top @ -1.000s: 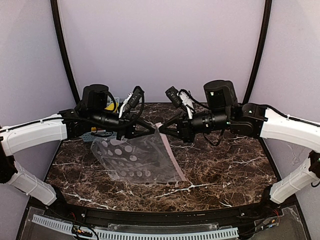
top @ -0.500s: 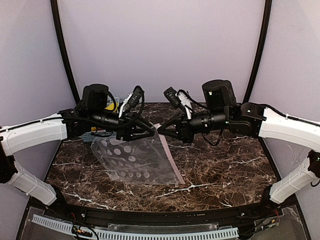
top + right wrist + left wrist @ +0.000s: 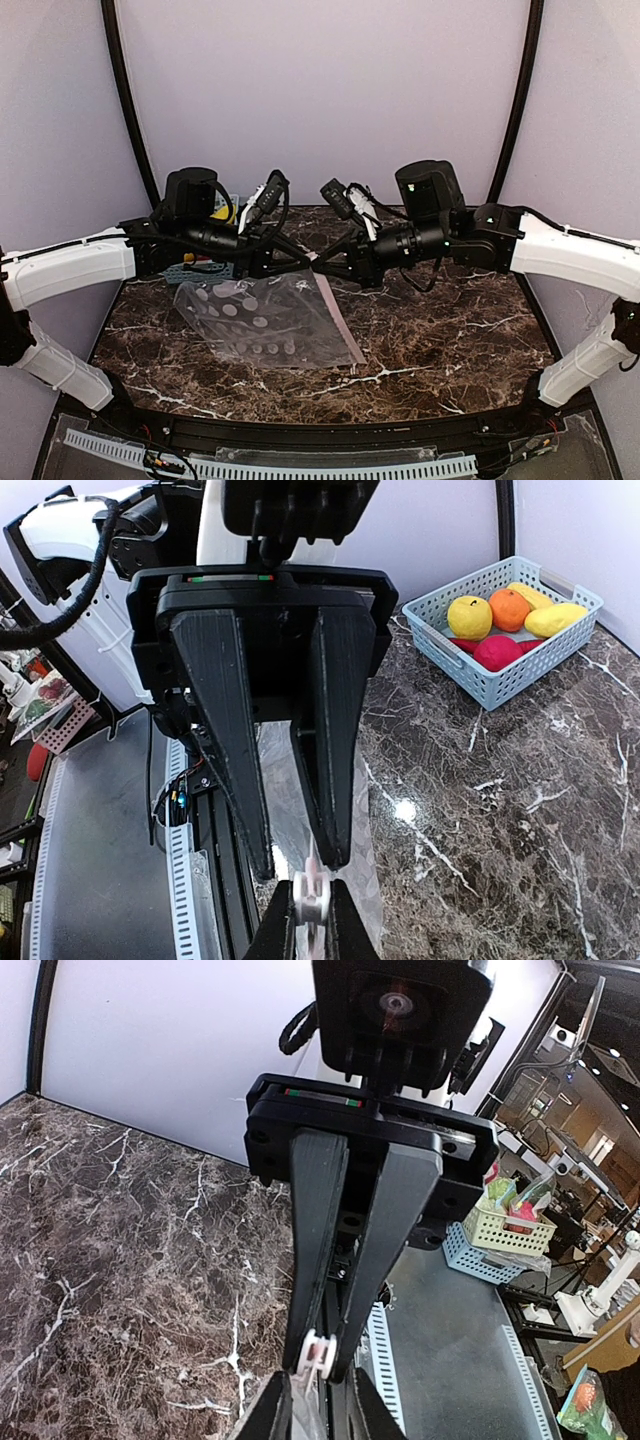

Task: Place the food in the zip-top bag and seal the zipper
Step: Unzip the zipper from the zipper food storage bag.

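The zip-top bag [image 3: 262, 320] lies empty on the marble table, its pink zipper strip [image 3: 342, 325] along the right edge and its far corner held up. My right gripper [image 3: 322, 264] is shut on the white slider [image 3: 312, 898], which also shows in the left wrist view [image 3: 318, 1352]. My left gripper [image 3: 304, 262] faces it tip to tip, jaws a little apart around the bag's edge [image 3: 305, 1415]. The food stays in the blue-grey basket [image 3: 430, 630]: yellow pieces [image 3: 470, 615], an orange ball [image 3: 514, 607], a round red piece [image 3: 497, 652].
The basket [image 3: 188, 270] stands at the back left behind the left arm. A white slotted duct [image 3: 300, 468] and black rail run along the table's near edge. Black curved poles rise at both back corners.
My right gripper has moved left until its tips meet the left gripper's. The bag has sunk and now lies flatter on the table.
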Tool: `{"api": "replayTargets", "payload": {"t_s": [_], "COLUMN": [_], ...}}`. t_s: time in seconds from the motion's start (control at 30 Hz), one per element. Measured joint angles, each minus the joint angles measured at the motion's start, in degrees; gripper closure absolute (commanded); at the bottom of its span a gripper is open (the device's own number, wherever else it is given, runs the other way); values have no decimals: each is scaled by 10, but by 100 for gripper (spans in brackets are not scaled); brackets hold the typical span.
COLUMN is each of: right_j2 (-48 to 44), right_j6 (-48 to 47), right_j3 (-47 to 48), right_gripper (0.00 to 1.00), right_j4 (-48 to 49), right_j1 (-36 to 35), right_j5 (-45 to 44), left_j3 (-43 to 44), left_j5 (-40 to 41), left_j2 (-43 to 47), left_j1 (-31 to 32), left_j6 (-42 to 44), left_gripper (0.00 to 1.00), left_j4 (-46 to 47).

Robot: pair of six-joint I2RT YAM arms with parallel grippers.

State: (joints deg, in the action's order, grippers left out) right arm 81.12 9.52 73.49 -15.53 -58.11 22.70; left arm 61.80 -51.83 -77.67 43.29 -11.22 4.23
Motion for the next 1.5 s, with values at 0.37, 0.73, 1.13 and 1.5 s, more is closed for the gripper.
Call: {"api": "replayTargets", "payload": {"t_s": [0.37, 0.73, 1.13, 1.5], "right_j2": [-7, -7, -7, 0], "right_j6": [0, 0, 0, 0], "right_j3": [0, 0, 0, 0], "right_gripper": [100, 100, 100, 100], "right_j4": [-4, -7, -7, 7], "right_j1": [0, 0, 0, -1], "right_j5": [-2, -2, -6, -9], "left_j3": [0, 0, -3, -17], "left_j5": [0, 0, 9, 0], "left_j2": [0, 0, 2, 10], "left_j1": [0, 0, -2, -27], "left_j6": [3, 3, -2, -34], "left_gripper": [99, 99, 99, 99], "left_j4": [0, 0, 6, 45]}}
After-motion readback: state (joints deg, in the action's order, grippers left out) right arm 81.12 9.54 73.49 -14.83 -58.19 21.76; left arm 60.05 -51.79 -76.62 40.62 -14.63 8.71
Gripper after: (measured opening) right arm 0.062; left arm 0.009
